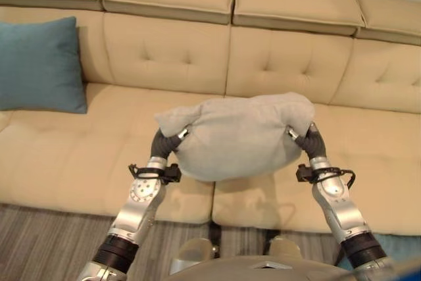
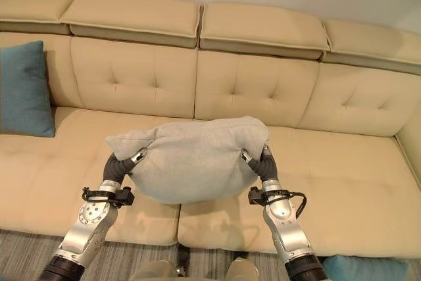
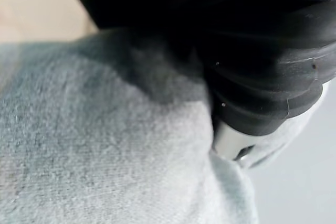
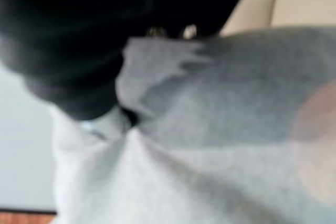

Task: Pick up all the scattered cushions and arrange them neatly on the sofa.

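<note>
A light grey cushion (image 1: 237,136) hangs in the air in front of the beige sofa (image 1: 79,143), just above the seat's front edge. My left hand (image 1: 168,141) presses into its left end and my right hand (image 1: 308,139) into its right end, so the cushion is carried between them. The grey fabric (image 3: 105,145) bulges right against the left hand's dark cover (image 3: 252,51), and the same fabric (image 4: 210,129) folds around the right hand (image 4: 68,40). A teal cushion (image 1: 39,64) leans upright against the sofa's backrest at the far left.
Another teal cushion (image 2: 358,269) lies on the floor by the sofa's base, low on the right. A striped grey rug (image 1: 39,235) runs in front of the sofa. The seat (image 2: 342,182) to the right of the grey cushion is bare.
</note>
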You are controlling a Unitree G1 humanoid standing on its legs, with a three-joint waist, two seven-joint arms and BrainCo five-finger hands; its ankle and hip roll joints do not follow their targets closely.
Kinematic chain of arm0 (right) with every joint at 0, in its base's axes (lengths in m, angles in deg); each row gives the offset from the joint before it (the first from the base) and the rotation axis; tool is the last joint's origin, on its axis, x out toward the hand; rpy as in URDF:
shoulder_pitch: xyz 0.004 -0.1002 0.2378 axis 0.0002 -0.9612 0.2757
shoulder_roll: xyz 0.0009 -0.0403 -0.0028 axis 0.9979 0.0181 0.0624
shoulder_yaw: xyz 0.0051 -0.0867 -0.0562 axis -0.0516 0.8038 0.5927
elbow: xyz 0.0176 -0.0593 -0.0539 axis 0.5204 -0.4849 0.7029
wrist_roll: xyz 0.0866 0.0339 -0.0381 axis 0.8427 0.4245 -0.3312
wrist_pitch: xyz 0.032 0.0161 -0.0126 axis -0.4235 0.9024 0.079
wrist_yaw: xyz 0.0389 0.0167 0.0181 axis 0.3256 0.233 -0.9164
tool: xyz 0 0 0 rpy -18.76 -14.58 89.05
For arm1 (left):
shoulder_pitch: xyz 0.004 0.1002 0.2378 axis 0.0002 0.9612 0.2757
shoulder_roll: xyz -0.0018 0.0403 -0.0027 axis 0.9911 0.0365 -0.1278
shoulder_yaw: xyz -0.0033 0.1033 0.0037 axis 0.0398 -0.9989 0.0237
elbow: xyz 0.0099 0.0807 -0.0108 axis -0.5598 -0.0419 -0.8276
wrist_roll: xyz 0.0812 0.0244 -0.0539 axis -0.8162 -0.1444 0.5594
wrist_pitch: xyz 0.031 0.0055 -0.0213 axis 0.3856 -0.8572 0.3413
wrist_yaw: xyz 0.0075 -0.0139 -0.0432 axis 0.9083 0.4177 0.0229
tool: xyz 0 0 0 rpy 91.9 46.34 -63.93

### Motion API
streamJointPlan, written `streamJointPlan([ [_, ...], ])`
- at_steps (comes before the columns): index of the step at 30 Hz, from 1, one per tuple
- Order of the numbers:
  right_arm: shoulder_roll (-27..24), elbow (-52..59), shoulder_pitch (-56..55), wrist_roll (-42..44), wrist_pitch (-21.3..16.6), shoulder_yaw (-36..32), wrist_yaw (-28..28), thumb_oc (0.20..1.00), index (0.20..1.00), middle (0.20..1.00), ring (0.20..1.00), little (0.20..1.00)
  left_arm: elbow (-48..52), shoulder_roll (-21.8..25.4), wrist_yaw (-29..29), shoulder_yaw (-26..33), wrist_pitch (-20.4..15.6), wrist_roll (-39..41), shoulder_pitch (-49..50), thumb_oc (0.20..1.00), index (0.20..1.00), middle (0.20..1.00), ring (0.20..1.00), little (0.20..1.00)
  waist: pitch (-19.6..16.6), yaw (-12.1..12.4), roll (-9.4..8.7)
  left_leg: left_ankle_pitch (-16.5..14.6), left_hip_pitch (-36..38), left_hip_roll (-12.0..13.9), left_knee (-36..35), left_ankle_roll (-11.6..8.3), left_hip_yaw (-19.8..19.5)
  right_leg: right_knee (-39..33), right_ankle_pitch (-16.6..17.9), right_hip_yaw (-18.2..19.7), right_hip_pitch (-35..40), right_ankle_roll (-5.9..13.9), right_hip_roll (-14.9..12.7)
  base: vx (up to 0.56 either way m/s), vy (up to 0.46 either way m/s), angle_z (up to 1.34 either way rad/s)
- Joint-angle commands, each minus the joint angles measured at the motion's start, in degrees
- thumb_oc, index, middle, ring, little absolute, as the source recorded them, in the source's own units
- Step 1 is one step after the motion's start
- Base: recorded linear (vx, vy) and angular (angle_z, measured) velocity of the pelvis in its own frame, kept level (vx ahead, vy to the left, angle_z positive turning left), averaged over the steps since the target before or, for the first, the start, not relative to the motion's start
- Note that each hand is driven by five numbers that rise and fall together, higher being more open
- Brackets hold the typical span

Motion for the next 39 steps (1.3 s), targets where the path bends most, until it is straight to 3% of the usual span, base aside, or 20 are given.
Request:
streamJointPlan([
  [1, -0.23, 4.98, 5.27, -0.78, -4.81, -1.9, -0.87, 0.2, 0.2, 0.2, 0.2, 0.2, 7.52, -2.38, 0.98, -0.76, -5.6, -1.82, -4.19, 0.2, 0.2, 0.2, 0.2, 0.2, -3.21, 0.3, 1.79, -3.21, -0.06, 4.47, 3.61, -4.53, -5.64, 0.43, 0.54, -1.08, 1.91, 0.79, 2.94, 0.09, -0.085, 0.02],
  [9, -1.58, 5.9, 5.63, -2.4, -4.24, -3.62, 1.14, 0.2, 0.2, 0.2, 0.2, 0.2, 5.34, -4.04, -1.07, -1.76, -5.19, -2.19, -10.7, 0.2, 0.2, 0.2, 0.2, 0.2, -5.22, -1.92, 2.96, -1.19, 2.06, 5.86, -1.19, -6.73, -5.61, -4.8, -0.87, -4.01, 6.02, 0.17, 4.42, 0.06, -0.064, 0.09],
  [18, -0.68, -1.49, 23.33, -1.23, -3.17, 3.74, 4.81, 0.2, 0.2, 0.2, 0.2, 0.2, -4.0, -3.0, -9.09, -1.79, -5.8, -2.55, -25.61, 0.2, 0.2, 0.2, 0.2, 0.2, -3.58, -1.27, 3.3, -1.11, 1.66, 6.45, -1.99, -6.36, -3.58, -5.4, -0.01, -2.62, 4.15, 0.78, 5.05, -0.01, 0.001, -0.1],
  [26, -0.34, -9.57, 44.67, -1.29, -2.63, 8.6, 10.66, 0.2, 0.2, 0.2, 0.2, 0.2, -14.57, 2.12, -14.44, -4.32, -8.42, 1.98, -46.24, 0.2, 0.2, 0.2, 0.2, 0.2, 2.42, -0.75, 3.03, 0.17, -10.39, 5.69, 1.73, -6.13, -4.45, -4.36, 3.41, -0.98, -7.06, 0.99, 4.53, -0.17, 0.032, -0.03],
  [31, -0.28, -14.99, 53.14, -1.17, -2.4, 10.22, 12.7, 0.2, 0.2, 0.2, 0.2, 0.2, -19.55, 5.29, -15.66, -6.26, -9.45, 2.98, -54.9, 0.2, 0.2, 0.2, 0.2, 0.2, 3.75, -0.17, 2.2, 0.47, -16.59, 5.52, 4.18, -6.34, -4.78, -3.93, 5.23, -0.34, -12.11, 1.14, 3.95, -0.06, 0.034, -0.04],
  [39, 1.01, -22.25, 60.33, -2.64, -3.39, 12.37, 15.89, 0.2, 0.2, 0.2, 0.2, 0.2, -31.86, 4.63, -16.06, -8.98, -11.44, 7.06, -64.53, 0.2, 0.2, 0.2, 0.2, 0.2, 6.16, -1.22, 2.59, 1.59, -24.64, 4.88, 5.58, -6.6, -5.64, -3.55, 6.69, 0.18, -19.44, 0.98, 3.22, -0.03, 0.045, 0.01],
])
